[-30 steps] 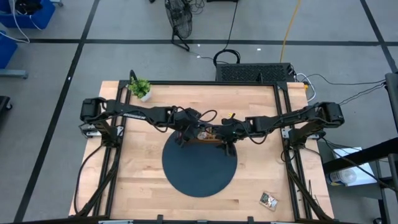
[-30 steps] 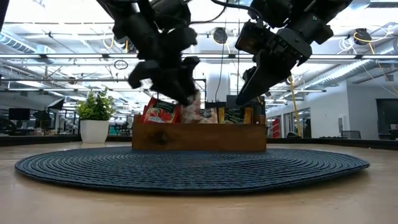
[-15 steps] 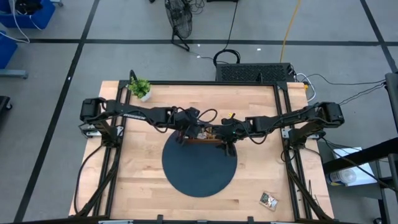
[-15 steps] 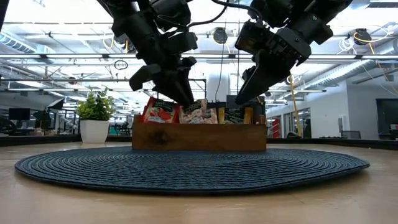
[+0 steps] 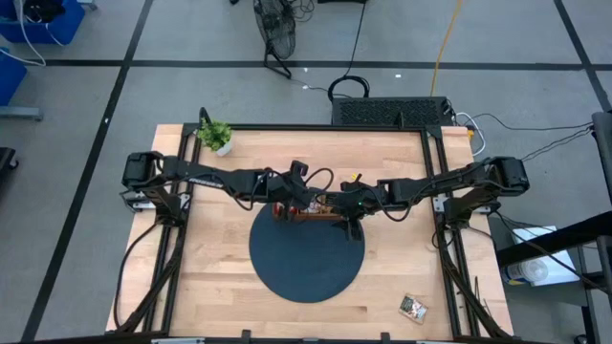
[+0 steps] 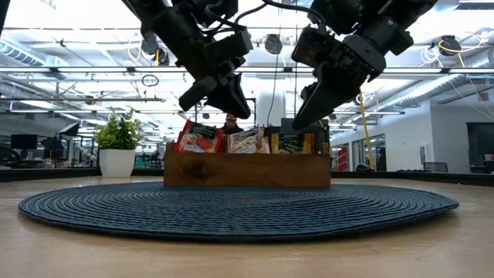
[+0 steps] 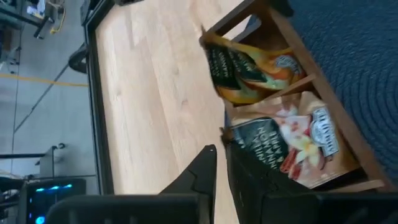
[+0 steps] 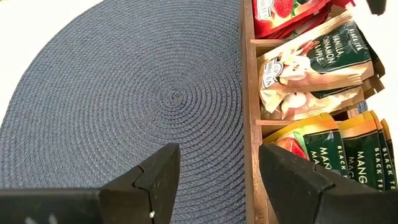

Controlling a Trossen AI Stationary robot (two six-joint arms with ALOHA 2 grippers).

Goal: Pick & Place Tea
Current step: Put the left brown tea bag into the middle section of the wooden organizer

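The brown wooden tray [image 5: 311, 210] [image 6: 247, 170] stands at the far edge of the round dark-blue mat [image 5: 306, 258]. Tea sachets stand on edge in its three compartments: red [image 6: 199, 137] [image 8: 280, 12], beige [image 6: 248, 140] [image 7: 292, 143] [image 8: 311, 68], and orange with dark green [image 6: 292, 143] [image 7: 249, 74] [image 8: 336, 149]. My left gripper [image 5: 289, 199] [image 6: 230, 102] [image 7: 221, 158] hangs shut a little above the tray's left half, with nothing between its fingers. My right gripper [image 5: 349, 222] [image 6: 305, 112] [image 8: 217, 162] hangs open above the mat, beside the tray's right end.
One loose sachet [image 5: 413, 306] lies on the bare wood near the table's front right corner. A small potted plant [image 5: 216, 136] [image 6: 118, 143] stands at the far left corner. The mat's near half is free of things.
My left gripper has shut its fingers, turned at the wrist and risen away from the tray's middle compartment. The beige sachet that was blurred beside its fingers now stands still in that compartment. My right gripper has kept still.
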